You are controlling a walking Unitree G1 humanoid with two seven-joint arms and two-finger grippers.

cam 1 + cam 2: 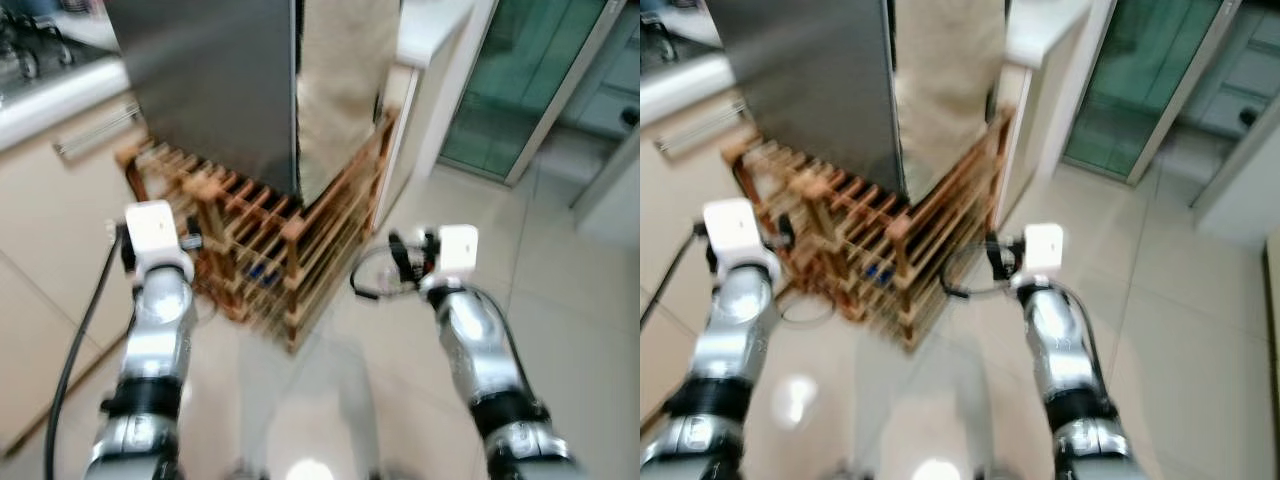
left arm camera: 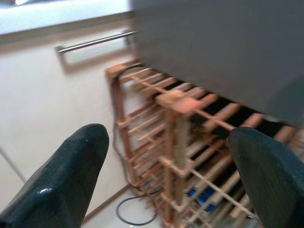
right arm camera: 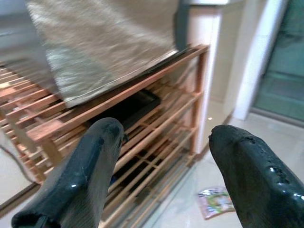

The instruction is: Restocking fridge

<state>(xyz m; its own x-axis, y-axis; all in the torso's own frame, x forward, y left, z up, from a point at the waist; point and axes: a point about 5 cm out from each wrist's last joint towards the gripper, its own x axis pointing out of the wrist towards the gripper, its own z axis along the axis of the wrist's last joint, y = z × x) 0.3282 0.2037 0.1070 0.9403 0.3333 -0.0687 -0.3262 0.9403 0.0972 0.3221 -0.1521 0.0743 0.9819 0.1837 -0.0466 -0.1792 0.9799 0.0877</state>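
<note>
A grey fridge with a beige textured side stands on a low wooden slatted rack straight ahead. Both silver arms are raised in front of it, short of the rack. My left gripper is open with nothing between its black fingers, and it faces the rack's left corner under the fridge. My right gripper is open and empty too, facing the rack's right side. The head views are blurred.
A cream cabinet with a metal handle runs along the left. A white pillar and a green glass door are on the right. A black tray lies in the rack. A cable and a small packet lie on the tiled floor.
</note>
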